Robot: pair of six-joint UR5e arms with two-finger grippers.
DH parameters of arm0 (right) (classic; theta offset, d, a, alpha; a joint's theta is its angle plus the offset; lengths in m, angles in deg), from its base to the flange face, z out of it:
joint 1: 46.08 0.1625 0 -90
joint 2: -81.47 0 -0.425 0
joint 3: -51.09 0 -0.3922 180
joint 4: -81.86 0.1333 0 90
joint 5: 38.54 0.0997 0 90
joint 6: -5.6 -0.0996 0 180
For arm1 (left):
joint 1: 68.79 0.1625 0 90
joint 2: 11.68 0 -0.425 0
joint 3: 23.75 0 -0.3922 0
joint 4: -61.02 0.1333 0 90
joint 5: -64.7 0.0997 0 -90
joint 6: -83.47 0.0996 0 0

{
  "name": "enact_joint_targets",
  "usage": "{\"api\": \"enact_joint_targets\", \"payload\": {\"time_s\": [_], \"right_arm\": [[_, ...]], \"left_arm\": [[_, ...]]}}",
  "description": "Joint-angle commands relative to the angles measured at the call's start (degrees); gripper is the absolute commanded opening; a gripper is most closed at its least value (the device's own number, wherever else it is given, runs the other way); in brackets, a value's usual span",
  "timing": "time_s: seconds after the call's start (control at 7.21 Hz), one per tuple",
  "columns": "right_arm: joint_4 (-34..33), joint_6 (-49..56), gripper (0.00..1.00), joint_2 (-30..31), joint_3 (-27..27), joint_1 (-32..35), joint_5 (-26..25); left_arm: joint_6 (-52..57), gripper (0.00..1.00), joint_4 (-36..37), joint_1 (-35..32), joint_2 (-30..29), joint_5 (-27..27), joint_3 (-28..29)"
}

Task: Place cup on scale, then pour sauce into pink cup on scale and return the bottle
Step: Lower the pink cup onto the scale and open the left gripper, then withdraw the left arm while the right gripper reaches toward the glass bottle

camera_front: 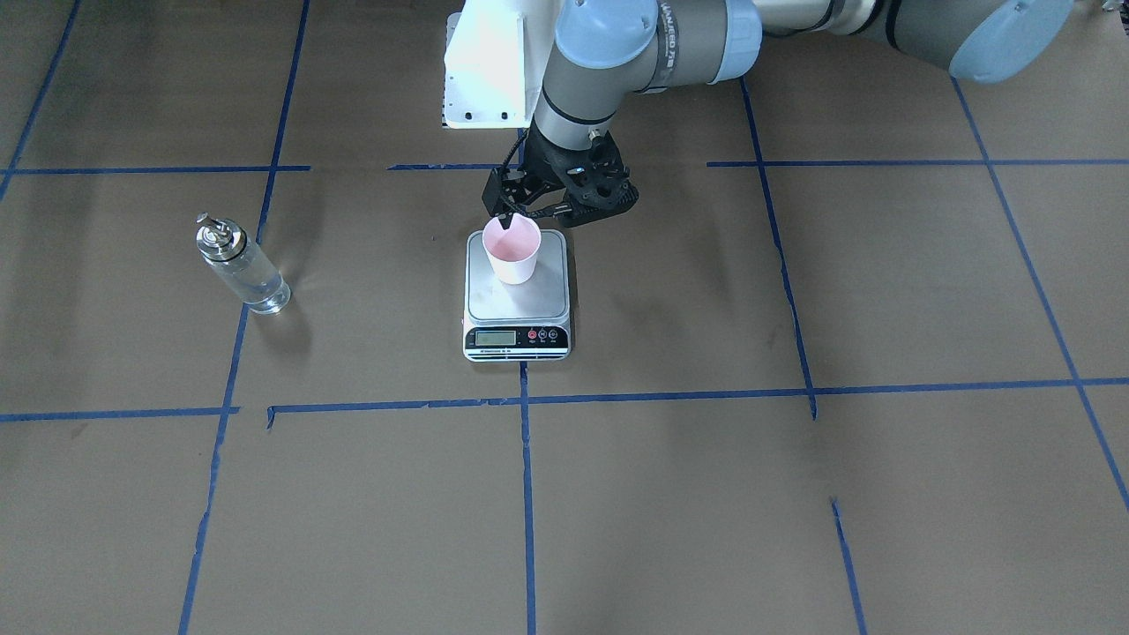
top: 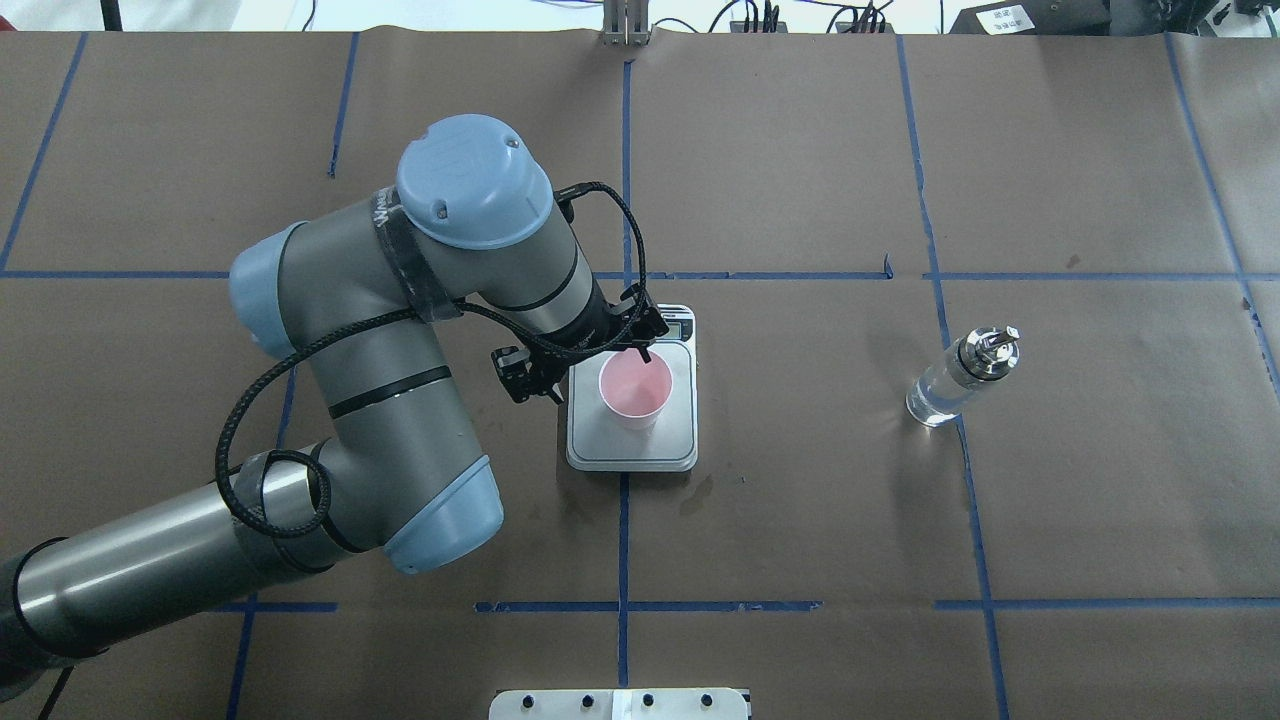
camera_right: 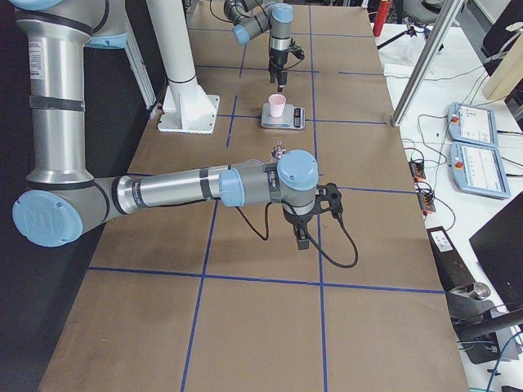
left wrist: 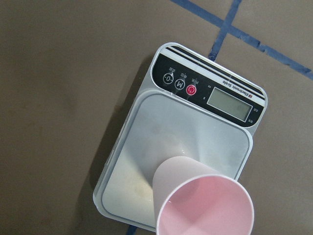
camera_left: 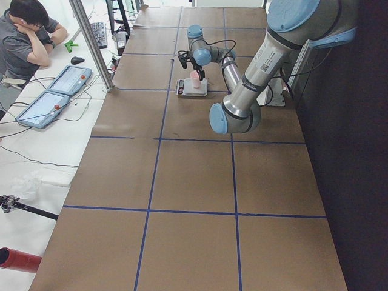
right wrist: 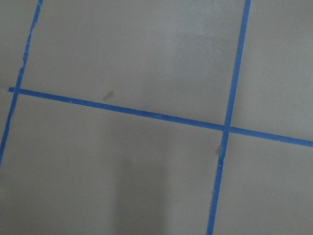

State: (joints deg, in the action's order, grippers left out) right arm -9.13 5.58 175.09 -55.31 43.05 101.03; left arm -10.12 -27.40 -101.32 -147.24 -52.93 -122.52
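The pale pink cup [camera_front: 512, 251] stands upright on the steel platform of the scale [camera_front: 549, 291], toward its robot-side edge. It also shows in the overhead view [top: 633, 392] and the left wrist view [left wrist: 205, 208]. My left gripper [camera_front: 504, 220] points down just above the cup's mouth, wide open and holding nothing. The clear glass bottle [top: 960, 380] with its silver pourer stands alone on the robot's right, well away from the scale [top: 682, 435]. Clear sauce sits in its lower part. My right gripper [camera_right: 301, 237] hovers over bare table; I cannot tell whether it is open or shut.
Blue tape lines divide the brown table top. The white arm mount [camera_front: 489, 62] stands behind the scale on the robot's side. A seated operator [camera_left: 27, 36] and tablets [camera_left: 66, 79] are beyond the table's far edge.
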Motion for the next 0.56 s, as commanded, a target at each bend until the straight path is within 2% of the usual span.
{"api": "enact_joint_targets", "payload": {"time_s": [0.0, 0.28, 0.42], "right_arm": [[-1.55, -11.0, 1.0, 6.45, -13.68, -4.2, -0.35], [-1.38, -24.17, 1.0, 9.47, -23.03, -10.79, -1.4], [-1.29, -30.24, 1.0, 10.43, -27.41, -15.17, -5.5]], "left_arm": [[2.95, 1.0, 1.59, -1.83, 2.56, -0.06, -3.69], [8.3, 1.0, 1.94, -6.64, 5.56, -0.67, -6.61], [11.03, 1.0, 2.2, -9.1, 5.66, -2.94, -6.87]]}}
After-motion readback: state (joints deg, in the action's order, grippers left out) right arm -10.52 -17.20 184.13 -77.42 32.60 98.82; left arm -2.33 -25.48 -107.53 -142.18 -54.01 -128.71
